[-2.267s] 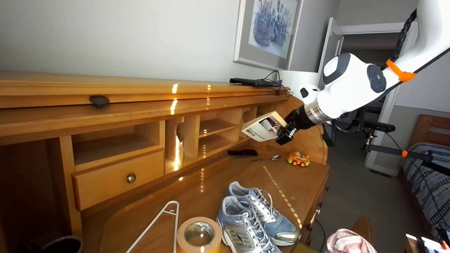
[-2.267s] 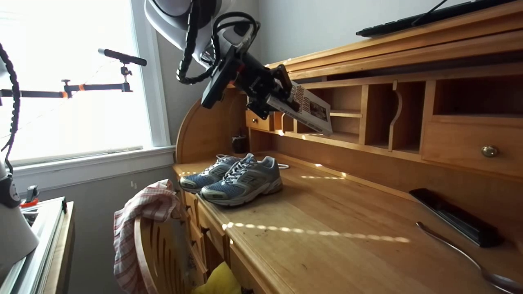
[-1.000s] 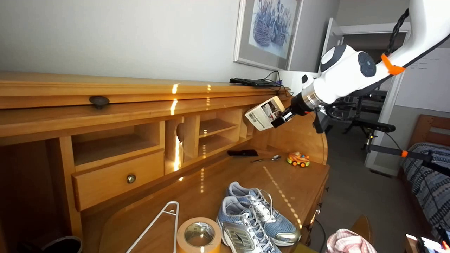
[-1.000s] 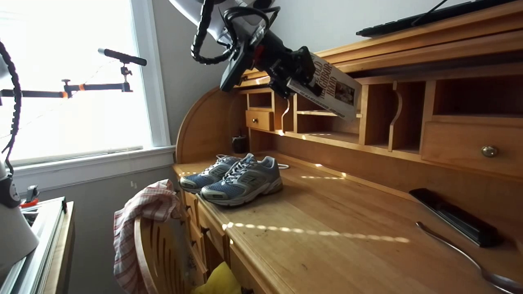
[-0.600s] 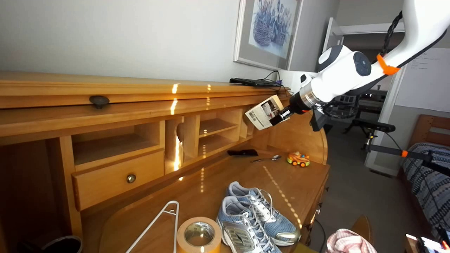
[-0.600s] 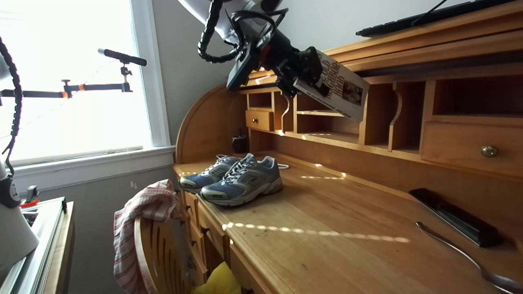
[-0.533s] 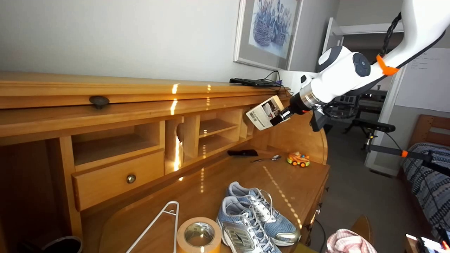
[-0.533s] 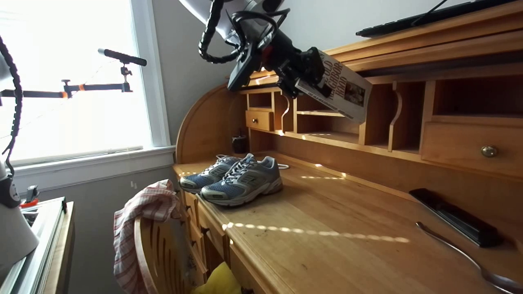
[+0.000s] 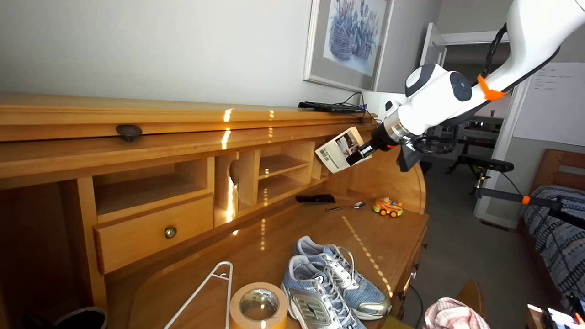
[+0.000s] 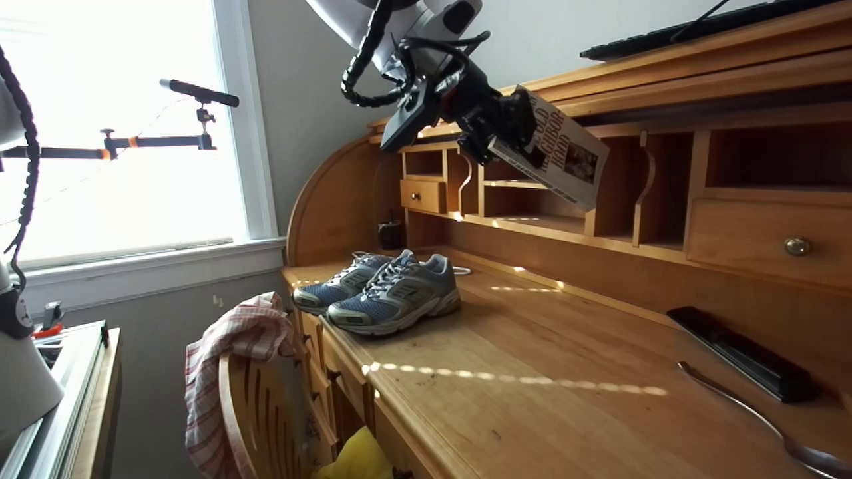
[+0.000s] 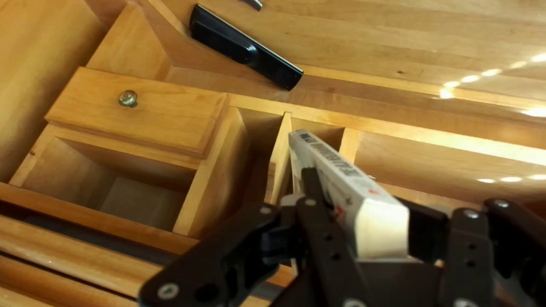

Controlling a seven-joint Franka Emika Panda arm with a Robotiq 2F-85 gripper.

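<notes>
Gripper (image 9: 357, 156) of the robot is pinching a book (image 9: 335, 153), one finger on each cover; in an exterior view the book is tilted in the air, before the wooden compartments (image 9: 249, 176), on the back-edge side of the tabletop (image 9: 315, 224) and well above it. Near the front corner at the far end stands a toy car (image 9: 387, 207), and a pair of shoes (image 9: 315, 292) sits close to the front edge, with a roll of tape (image 9: 240, 304) beside them; all are well apart from the book. In an exterior view, a long black object (image 10: 742, 356) lies along the back edge and a spoon (image 10: 789, 444) is near it, while a chair (image 10: 229, 386) with a cloth (image 10: 223, 359) stands at the front edge. In wrist view, the book shows its spine, and its free end appears against the compartments, beside a thin divider (image 11: 279, 155); whether they touch, I cannot tell. For good carrying, in my judgement, the pinch should be even on both covers and the wrist should turn slowly, because the book is held toward one end, so the free end may tip or slip. About edges, the free corner needs most attention, since the divider and the ledge (image 10: 665, 96) over the compartments look near to it. More room for moving seems to be toward the front edge, where the things lie far beneath.
</notes>
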